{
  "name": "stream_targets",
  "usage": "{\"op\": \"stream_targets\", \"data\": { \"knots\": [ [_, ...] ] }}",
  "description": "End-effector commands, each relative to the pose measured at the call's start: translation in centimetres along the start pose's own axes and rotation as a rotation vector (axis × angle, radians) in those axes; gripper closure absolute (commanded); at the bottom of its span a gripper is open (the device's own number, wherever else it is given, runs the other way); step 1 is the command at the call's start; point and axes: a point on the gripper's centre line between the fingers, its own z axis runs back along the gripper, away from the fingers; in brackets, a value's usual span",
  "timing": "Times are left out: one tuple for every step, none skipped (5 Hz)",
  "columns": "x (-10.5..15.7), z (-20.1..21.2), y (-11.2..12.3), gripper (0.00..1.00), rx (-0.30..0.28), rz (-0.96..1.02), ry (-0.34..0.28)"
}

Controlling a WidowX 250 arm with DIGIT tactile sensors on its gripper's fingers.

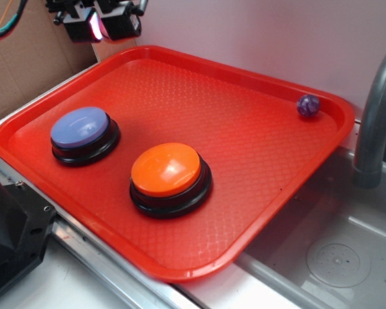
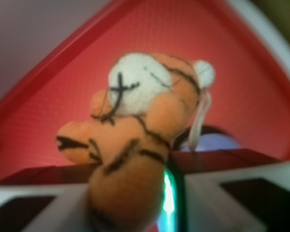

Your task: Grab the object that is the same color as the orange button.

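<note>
The object, a small orange and cream-white plush toy with dark stripes [image 2: 135, 130], fills the wrist view, and my gripper [image 2: 140, 198] is shut on its lower end. One grey finger [image 2: 43, 205] shows on each side of it. A white loop hangs from the toy's right side. In the exterior view my gripper [image 1: 101, 22] is raised above the far left corner of the red tray [image 1: 257, 129], and the toy cannot be made out there. The orange button [image 1: 165, 168], domed on a black base, sits on the tray's near middle.
A lavender-blue button [image 1: 80, 126] stands on the tray's left side, and its dome [image 2: 215, 142] peeks past the toy. A small purple marbled ball [image 1: 308, 105] lies in the far right corner. A grey faucet pipe [image 1: 373, 109] and a sink basin [image 1: 334, 257] are on the right, with cardboard [image 1: 25, 64] behind on the left.
</note>
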Motion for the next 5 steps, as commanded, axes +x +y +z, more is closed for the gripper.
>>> {"op": "stream_targets", "data": {
  "knots": [
    [0.0, 1.8, -1.2, 1.0, -0.124, -0.428, -0.037],
    [0.3, 1.4, -2.0, 1.0, -0.093, -0.431, 0.004],
    [-0.2, 1.6, -2.5, 1.0, -0.099, -0.416, 0.113],
    [-0.3, 1.4, -2.7, 1.0, -0.072, -0.401, 0.119],
    [-0.1, 0.5, -2.6, 1.0, -0.033, -0.352, 0.107]
  ]
}}
